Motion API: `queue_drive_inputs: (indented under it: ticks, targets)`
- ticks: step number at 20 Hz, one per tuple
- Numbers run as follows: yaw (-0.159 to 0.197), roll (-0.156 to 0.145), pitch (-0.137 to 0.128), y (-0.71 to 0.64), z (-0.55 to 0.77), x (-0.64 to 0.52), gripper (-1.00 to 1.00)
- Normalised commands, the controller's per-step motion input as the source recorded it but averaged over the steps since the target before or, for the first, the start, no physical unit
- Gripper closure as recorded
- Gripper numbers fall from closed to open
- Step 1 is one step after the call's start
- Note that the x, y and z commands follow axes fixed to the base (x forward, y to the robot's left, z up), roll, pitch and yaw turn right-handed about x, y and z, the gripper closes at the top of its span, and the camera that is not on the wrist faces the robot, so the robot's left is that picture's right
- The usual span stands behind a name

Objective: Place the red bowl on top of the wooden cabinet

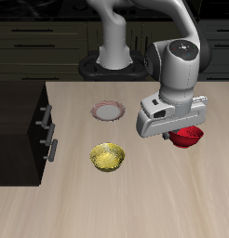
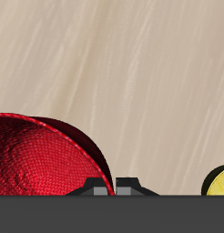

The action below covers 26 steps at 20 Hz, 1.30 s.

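I see the gripper [image 1: 184, 138] holding the red bowl [image 1: 189, 138]. The fingers are closed on the bowl. From the wrist view, the bowl's rim lies between the fingers. The wooden cabinet [image 1: 21, 130] stands well apart, beyond the yellow bowl [image 1: 108, 156] and a plate [image 1: 108, 111].

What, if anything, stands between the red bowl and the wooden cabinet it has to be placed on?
The yellow bowl and a plate sit on the table between the red bowl and the wooden cabinet; both are low, so a lifted carry should clear them.
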Motion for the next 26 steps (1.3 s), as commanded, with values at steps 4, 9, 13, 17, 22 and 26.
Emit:
queue_drive_inputs:
  ticks: [4, 9, 13, 17, 22, 26]
  targets:
    - [-0.025, 0.025, -0.056, -0.2, 0.24, -0.14, 1.0]
    - [0.047, -0.031, -0.069, -0.18, 0.25, -0.13, 1.0]
    - [0.065, -0.069, -0.068, -0.31, 0.28, -0.08, 1.0]
    - [0.059, -0.114, -0.036, -0.29, 0.21, -0.04, 1.0]
    - [0.08, -0.037, -0.047, -0.18, 0.16, -0.01, 1.0]
    - [-0.025, 0.039, 0.011, -0.02, 0.09, -0.03, 1.0]
